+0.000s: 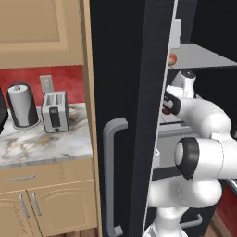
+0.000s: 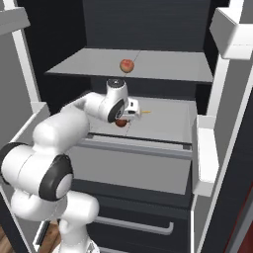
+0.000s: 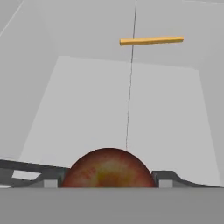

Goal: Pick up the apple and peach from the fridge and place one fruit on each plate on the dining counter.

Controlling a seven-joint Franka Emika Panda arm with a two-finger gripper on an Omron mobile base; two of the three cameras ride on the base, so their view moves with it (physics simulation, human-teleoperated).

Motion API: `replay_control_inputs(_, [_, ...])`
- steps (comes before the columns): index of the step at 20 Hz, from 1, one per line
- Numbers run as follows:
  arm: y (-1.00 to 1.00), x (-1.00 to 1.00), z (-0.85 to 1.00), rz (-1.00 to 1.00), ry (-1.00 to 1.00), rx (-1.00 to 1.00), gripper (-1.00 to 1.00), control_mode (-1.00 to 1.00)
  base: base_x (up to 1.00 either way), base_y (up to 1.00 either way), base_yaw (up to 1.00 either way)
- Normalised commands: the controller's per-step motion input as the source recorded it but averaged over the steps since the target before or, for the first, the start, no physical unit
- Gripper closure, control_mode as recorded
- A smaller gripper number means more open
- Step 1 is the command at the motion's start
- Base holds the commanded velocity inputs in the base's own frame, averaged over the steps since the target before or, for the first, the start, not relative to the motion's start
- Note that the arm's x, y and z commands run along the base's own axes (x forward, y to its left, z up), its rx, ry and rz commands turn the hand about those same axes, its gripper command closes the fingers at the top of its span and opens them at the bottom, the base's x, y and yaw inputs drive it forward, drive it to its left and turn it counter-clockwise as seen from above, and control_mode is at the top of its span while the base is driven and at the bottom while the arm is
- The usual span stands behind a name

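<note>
The black fridge stands open, and my arm reaches inside onto the grey lower shelf. A dark red apple sits between my fingertips, and both touch its sides. My gripper is shut on the apple, low over that shelf. On the shelf above lies the paler orange-red peach, also seen as the peach past the door edge. The plates and the dining counter are out of view.
A thin orange stick lies further back on the lower shelf. A grey drawer sits under it. White door bins flank the right. Left of the fridge door handle, a wall counter holds a toaster.
</note>
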Motion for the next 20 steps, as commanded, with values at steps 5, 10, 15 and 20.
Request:
replay_control_inputs(5, [0.00,-0.98,0.99,0.00,0.05,0.06,1.00,-1.00,0.00,0.00,0.00])
replay_control_inputs(10, [0.00,-0.99,0.70,-0.05,0.16,0.08,1.00,-1.00,0.00,0.00,0.00])
replay_control_inputs(15, [0.05,-0.94,0.25,-0.05,0.09,0.04,1.00,-1.00,0.00,0.00,0.00])
replay_control_inputs(20, [0.16,-0.63,0.01,-0.02,-0.08,0.00,1.00,-1.00,0.00,0.00,0.00])
